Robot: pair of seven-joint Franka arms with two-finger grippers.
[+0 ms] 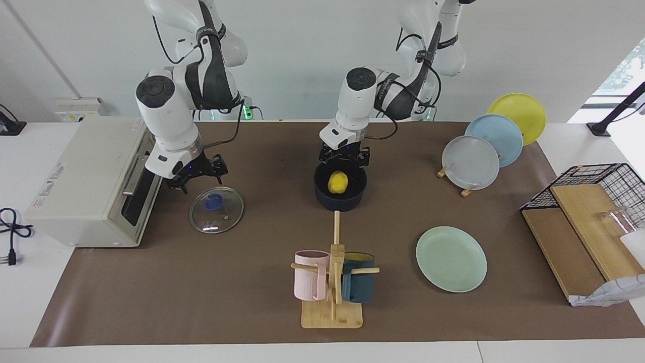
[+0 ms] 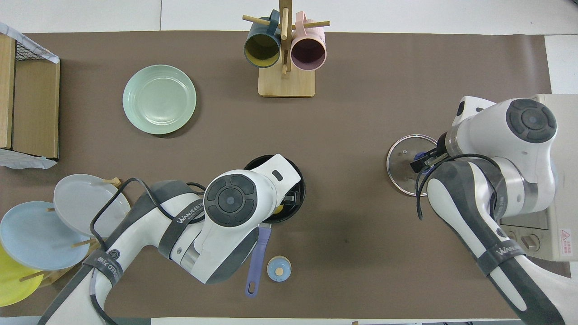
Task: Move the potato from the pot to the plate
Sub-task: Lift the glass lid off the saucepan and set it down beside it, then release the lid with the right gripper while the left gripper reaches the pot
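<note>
Left arm [image 2: 180, 225] (lettered "WANJEED"), its pincer [image 1: 344, 157] spread over potato [image 1: 337, 182] in pot [image 1: 340, 201].

Glass lid [image 1: 216, 209] beside toaster oven [image 1: 88, 181]

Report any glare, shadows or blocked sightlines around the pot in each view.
Facing view: potato clear inside the pot, left gripper just above its rim; soft shadow beside the pot. Overhead view: the left arm covers most of the pot; only a sliver of potato shows.

Potato [image 1: 337, 182] glossy plastic; plate [image 1: 451, 258] smooth, satin; lid [image 1: 216, 209] clear glass; mug rack [image 1: 333, 282] bare wood; table mat [image 1: 201, 282] matt.
</note>
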